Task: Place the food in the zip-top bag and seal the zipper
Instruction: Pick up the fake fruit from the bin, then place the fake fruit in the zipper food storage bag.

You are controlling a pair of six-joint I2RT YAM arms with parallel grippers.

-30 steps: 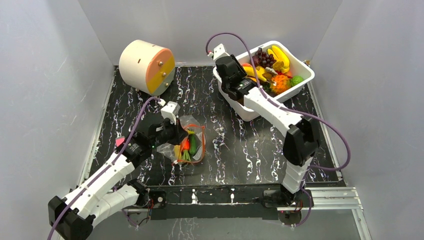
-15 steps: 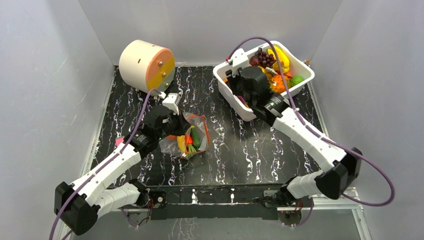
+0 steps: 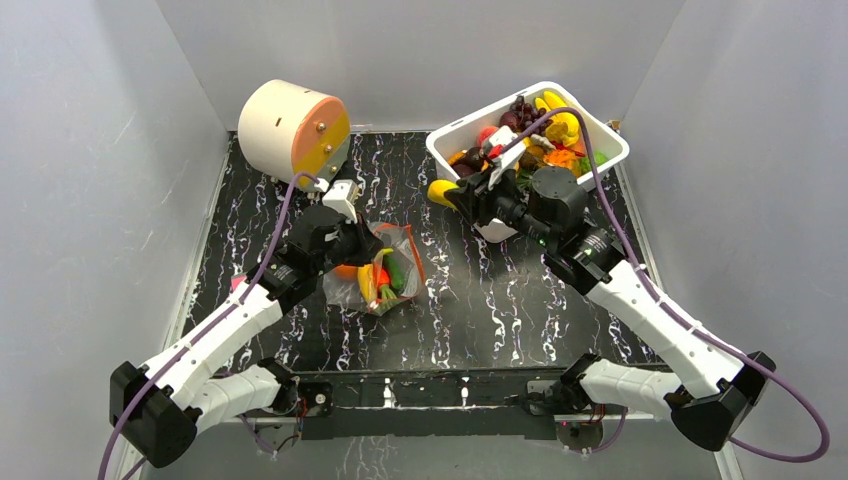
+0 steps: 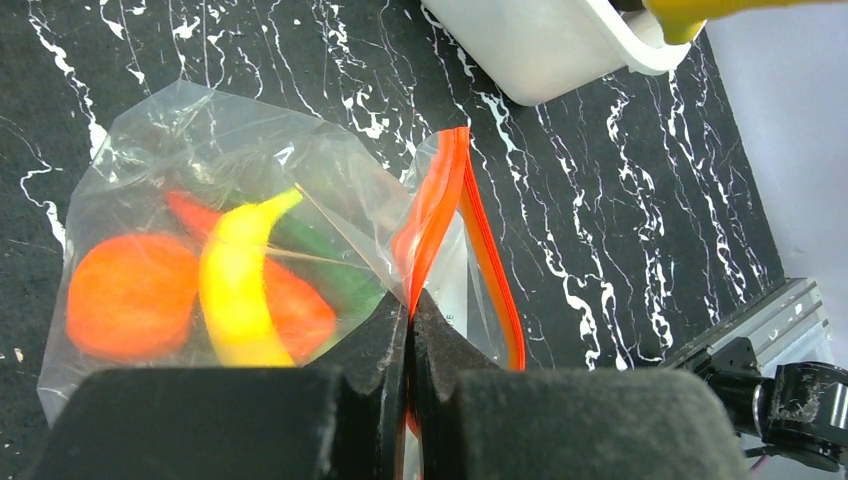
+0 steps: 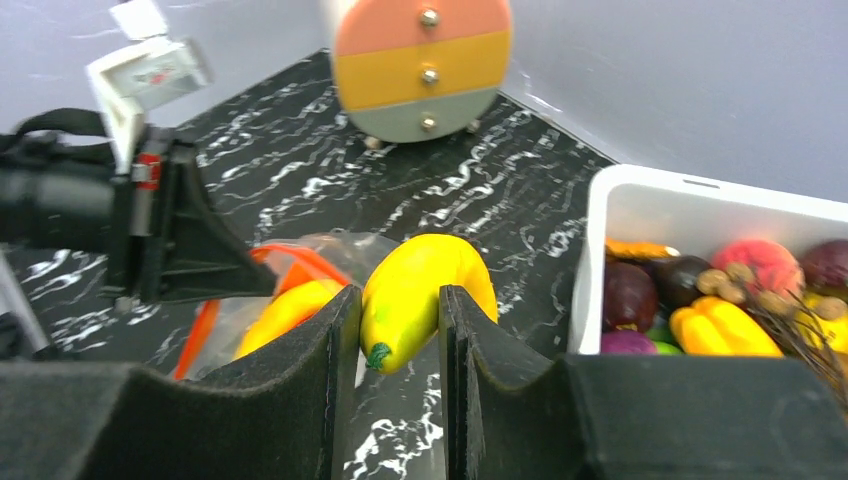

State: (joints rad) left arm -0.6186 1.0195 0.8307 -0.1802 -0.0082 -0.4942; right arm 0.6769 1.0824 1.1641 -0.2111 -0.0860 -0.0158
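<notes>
The clear zip-top bag [image 3: 385,270] lies mid-table with its mouth open. It holds a yellow banana [image 4: 235,285], an orange piece [image 4: 125,295], red and green pieces. My left gripper [image 4: 410,305] is shut on the orange-red zipper [image 4: 440,200] rim and holds it up; the gripper also shows in the top view [image 3: 362,245]. My right gripper [image 5: 398,310] is shut on a yellow toy fruit [image 5: 425,290] with a green tip. It holds the fruit above the table between the bag and the tub, also seen from the top [image 3: 442,192].
A white tub [image 3: 610,150] at the back right holds several toy fruits: grapes, bananas, peach, green pieces. A round cream drum with orange and yellow front [image 3: 295,135] stands at the back left. Grey walls close in the table on three sides.
My right gripper has left the tub holding the yellow fruit and swung left toward the bag. My left gripper has shifted slightly back, still holding the zipper rim.
</notes>
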